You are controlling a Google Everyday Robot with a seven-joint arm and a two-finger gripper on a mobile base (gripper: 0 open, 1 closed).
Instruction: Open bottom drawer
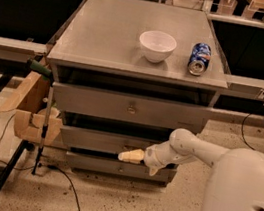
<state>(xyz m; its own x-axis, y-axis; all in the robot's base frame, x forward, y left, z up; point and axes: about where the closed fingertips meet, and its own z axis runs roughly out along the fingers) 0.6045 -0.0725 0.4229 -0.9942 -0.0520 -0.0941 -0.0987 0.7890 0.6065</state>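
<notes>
- The bottom drawer (95, 163) is seen as the lowest of three grey fronts in the cabinet, just above the floor.
- Its flat front panel is shown as the narrowest and shortest of the three, lying level and facing the near side.
- A dark gap is seen between its top edge and the front above.
- Whether it is pulled out at all cannot be told.
- Its middle is seen below the gripper (136, 162), which is held at the panel's upper edge, right of centre.
</notes>
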